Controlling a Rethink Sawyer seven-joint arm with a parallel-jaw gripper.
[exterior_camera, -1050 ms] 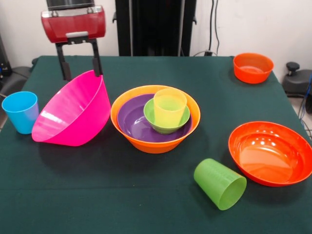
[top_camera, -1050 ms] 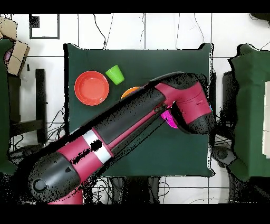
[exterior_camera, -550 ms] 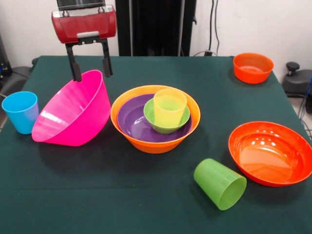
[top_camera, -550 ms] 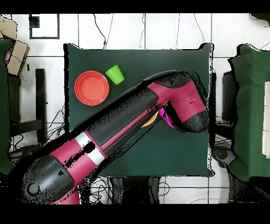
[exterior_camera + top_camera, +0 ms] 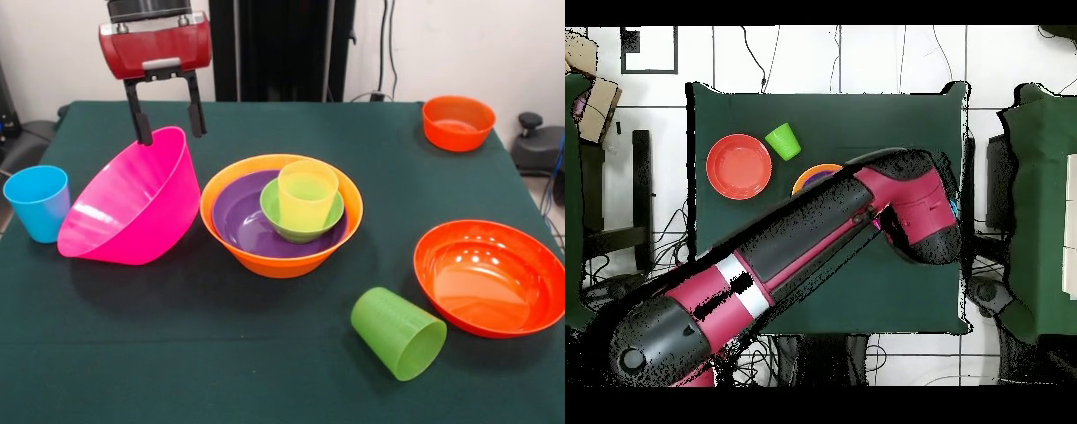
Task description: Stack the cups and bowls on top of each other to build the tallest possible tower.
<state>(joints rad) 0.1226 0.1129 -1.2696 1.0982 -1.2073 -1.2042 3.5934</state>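
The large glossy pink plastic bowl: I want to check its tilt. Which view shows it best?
The front view: the large glossy pink plastic bowl shows whole, tipped on its side below the open gripper. Overhead, the red and black arm hides it.

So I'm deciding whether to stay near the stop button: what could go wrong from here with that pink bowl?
1. The pink bowl sits tilted on the table with its rim raised between the open fingers of the gripper; a grasp on that thin, glossy rim could slip or tip the bowl.
2. The blue cup stands close beside it and could get knocked.
3. The tower is close on its other side; a sliding bowl might jolt the yellow cup.
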